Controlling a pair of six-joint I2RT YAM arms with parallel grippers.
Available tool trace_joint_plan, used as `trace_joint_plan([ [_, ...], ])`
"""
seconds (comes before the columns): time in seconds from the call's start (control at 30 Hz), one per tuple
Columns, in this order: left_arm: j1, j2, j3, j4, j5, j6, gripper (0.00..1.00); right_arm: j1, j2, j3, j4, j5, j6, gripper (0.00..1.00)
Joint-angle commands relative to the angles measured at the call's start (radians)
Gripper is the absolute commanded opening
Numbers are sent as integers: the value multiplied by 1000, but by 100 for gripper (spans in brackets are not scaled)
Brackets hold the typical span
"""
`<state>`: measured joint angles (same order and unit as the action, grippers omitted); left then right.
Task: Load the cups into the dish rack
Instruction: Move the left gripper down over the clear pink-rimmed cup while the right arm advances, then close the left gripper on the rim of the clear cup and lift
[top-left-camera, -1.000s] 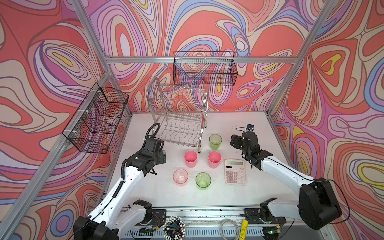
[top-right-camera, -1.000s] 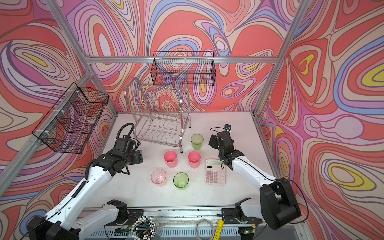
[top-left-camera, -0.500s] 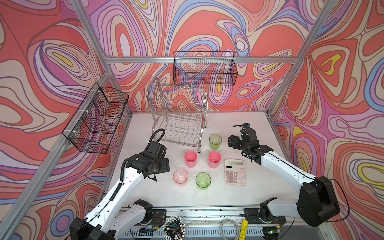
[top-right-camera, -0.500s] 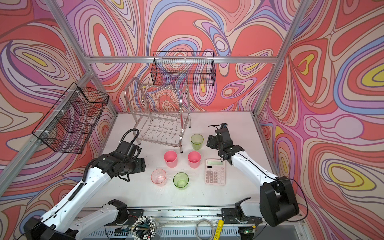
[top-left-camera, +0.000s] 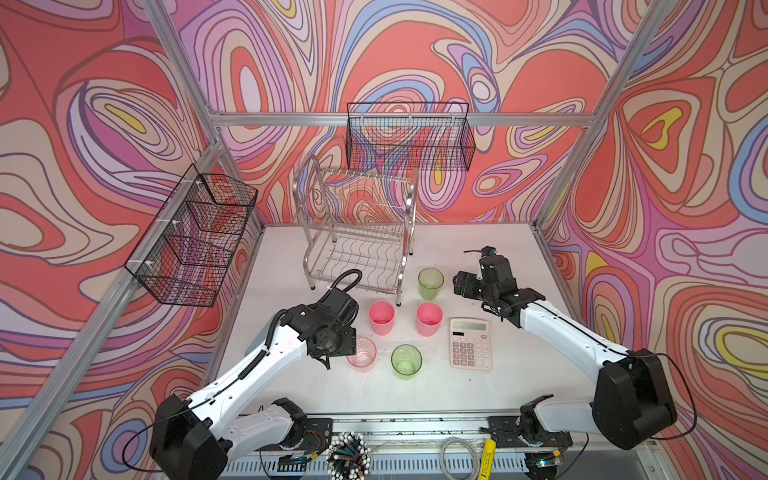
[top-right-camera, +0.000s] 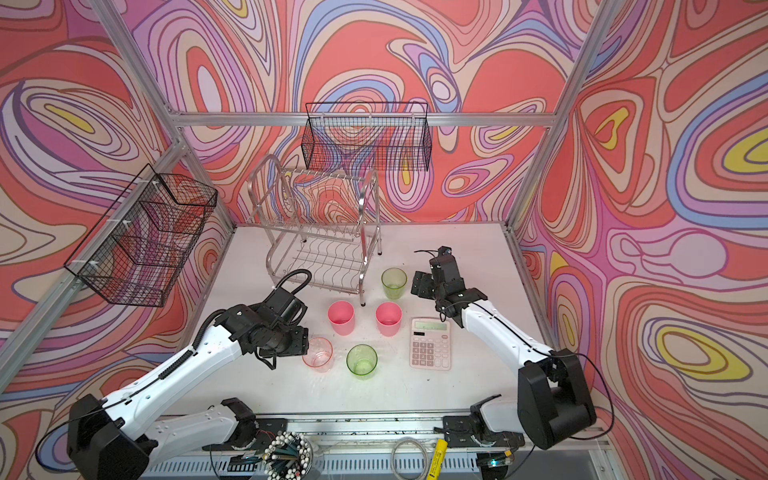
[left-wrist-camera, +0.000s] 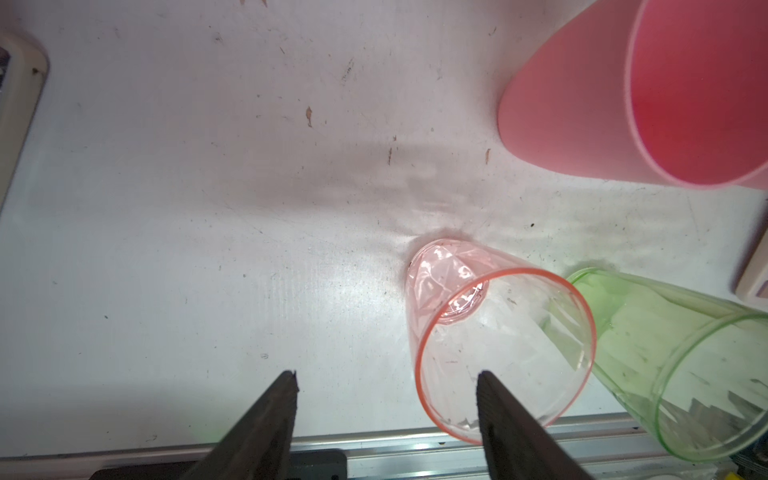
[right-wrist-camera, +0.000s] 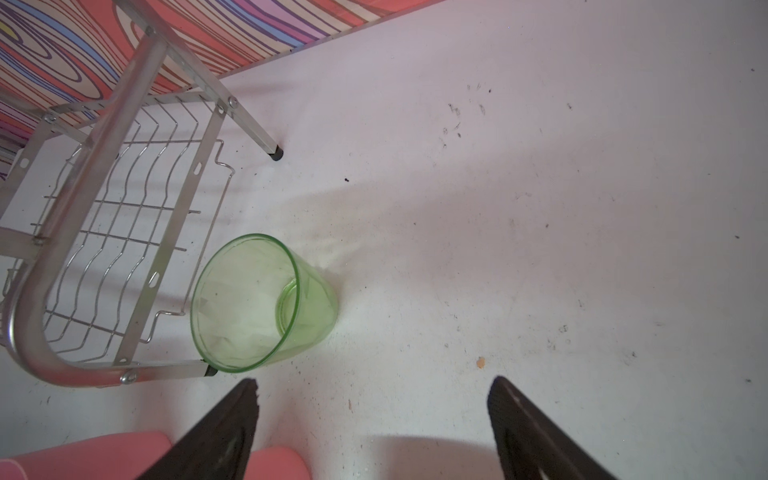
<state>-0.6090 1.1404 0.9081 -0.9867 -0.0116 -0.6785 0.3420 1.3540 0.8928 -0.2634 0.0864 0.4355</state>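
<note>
Left wrist view: L gripper (left-wrist-camera: 386, 376) jaws parted, gripping nothing. Ribbed cup (left-wrist-camera: 498, 340) stands upright on table (left-wrist-camera: 166, 208); one finger (left-wrist-camera: 507, 424) crosses its rim, so the near rim wall falls btwn the jaws while most of the cup sits outside the gap. Contact: cannot tell. In both top views, dial centred on ribbed cup: L gripper at 9 o'c, near green cup (top-left-camera: 406, 360) at 3 o'c, close by, left pink cup (top-left-camera: 381, 318) at 1 o'c.

Right wrist view: R gripper (right-wrist-camera: 374, 381) jaws wide apart, nothing btwn them. Far green cup (right-wrist-camera: 257, 303) upright, ahead of one finger and outside the gap, just beside a front foot of the dish rack (right-wrist-camera: 87, 174). In both top views, dial centred on far green cup: rack foot at 8 o'c, R gripper at 3 o'c, right pink cup (top-left-camera: 429, 318) at 6 o'c, calculator (top-left-camera: 470, 343) at 5 o'c. All five cups stand on table, outside rack.
</note>
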Motion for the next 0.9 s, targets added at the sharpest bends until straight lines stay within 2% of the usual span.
trace_joint_plan([
  [0.0,-19,25,-13,25,17,-33,69,5,-16,11,-19,-13,7,90],
  [0.5,-28,55,-103,108,30,-72,54,6,-9,11,-8,-41,15,89],
  [0.87,-40,72,-125,179,32,-82,38,8,0,20,-18,-35,11,89],
])
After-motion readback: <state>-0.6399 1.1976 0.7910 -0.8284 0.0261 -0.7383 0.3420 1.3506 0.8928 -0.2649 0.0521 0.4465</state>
